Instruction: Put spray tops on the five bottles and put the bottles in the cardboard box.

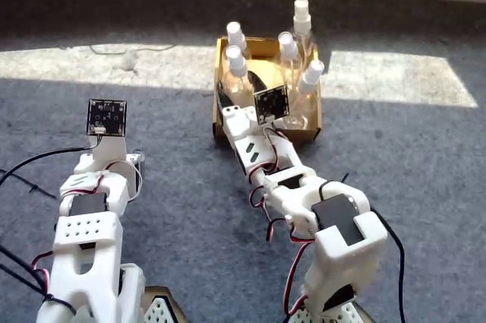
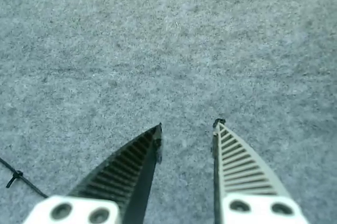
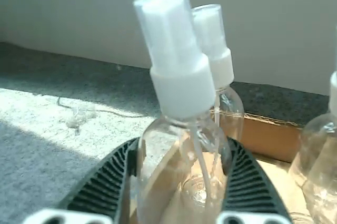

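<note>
held bottle (image 3: 181, 171): spray top (image 3: 174, 71) on; stands in the cardboard box (image 1: 267, 48) by its left wall; sits between the black fingers of the right gripper (image 3: 184, 150)
right gripper: pinching the bottle's body from both sides; arm stretched forward over the box's near edge
other four bottles (image 1: 288, 53): capped; inside the box
left gripper (image 2: 188, 126): spread, holding nothing; over grey carpet (image 2: 158, 50), well apart from the box

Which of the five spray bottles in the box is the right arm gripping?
The near-left bottle, by the left wall of the cardboard box, with another bottle right behind it; the right end effector clamps its body.
</note>
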You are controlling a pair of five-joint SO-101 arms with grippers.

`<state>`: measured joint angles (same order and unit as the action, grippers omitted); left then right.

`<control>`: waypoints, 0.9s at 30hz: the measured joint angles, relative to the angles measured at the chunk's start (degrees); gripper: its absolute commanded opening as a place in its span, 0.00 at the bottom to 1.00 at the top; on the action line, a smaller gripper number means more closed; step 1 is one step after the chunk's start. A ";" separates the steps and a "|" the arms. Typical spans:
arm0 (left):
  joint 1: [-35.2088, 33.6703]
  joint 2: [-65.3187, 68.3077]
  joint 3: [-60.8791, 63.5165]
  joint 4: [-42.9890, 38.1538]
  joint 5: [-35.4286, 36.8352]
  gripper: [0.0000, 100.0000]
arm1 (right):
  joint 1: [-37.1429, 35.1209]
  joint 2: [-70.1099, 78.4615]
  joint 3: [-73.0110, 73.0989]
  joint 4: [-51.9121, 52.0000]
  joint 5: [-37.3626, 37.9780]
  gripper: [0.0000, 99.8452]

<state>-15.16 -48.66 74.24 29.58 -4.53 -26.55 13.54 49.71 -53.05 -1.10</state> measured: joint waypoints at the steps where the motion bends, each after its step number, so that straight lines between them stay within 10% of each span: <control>1: 0.00 0.00 0.00 0.00 0.00 0.16 | 0.00 0.00 0.00 0.00 0.00 0.22; 27: 0.00 0.00 0.00 0.00 0.00 0.16 | 0.00 -10.73 -0.53 12.75 3.87 0.23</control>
<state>-15.16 -48.66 74.24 29.58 -4.53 -26.55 2.81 49.19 -40.31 2.77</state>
